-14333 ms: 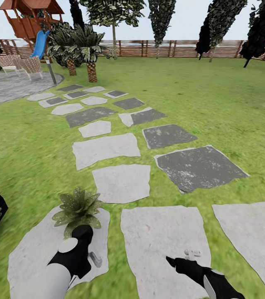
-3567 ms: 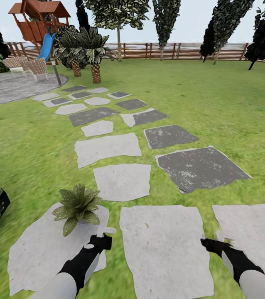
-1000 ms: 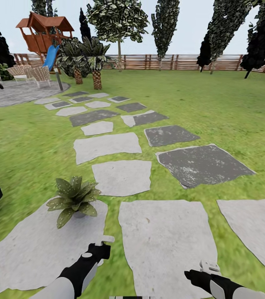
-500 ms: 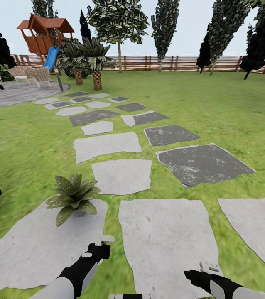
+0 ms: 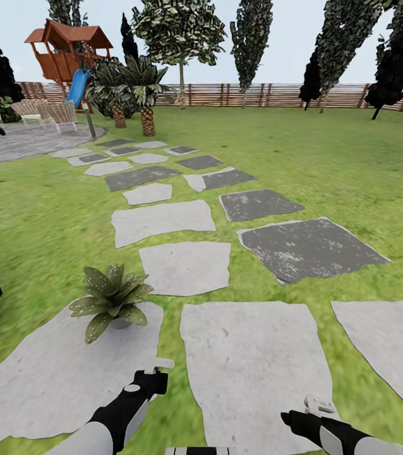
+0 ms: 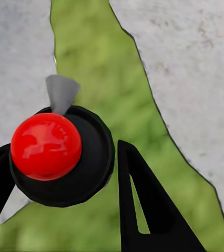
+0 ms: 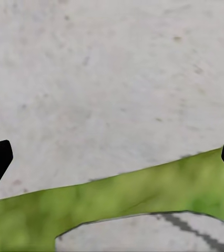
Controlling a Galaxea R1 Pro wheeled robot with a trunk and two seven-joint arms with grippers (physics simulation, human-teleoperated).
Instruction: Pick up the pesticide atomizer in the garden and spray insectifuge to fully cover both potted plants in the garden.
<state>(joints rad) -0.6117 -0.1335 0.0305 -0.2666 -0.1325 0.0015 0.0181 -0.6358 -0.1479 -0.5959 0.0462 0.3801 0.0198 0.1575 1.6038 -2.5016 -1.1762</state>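
jaws of the left gripper were closed around the pesticide atomizer, its red cap and grey nozzle between the black fingers. the right gripper stood wide open, holding nothing, over a stepping stone. one potted plant sat ahead of the left jaws.

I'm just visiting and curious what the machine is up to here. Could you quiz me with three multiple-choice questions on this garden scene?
1. Where does the potted plant stand?
A. on the far edge of a pale stepping stone
B. by the fence
C. under the slide

2. What colour is the round knob atop the pesticide atomizer?
A. blue
B. red
C. yellow

3. What is the left claw doing?
A. hanging open
B. gripping a leaf
C. closed on the sprayer

Answers:
1 A, the head view shows the rosette on the pale stone.
2 B, the left wrist view shows a red ball.
3 C, black fingers flank its cap.
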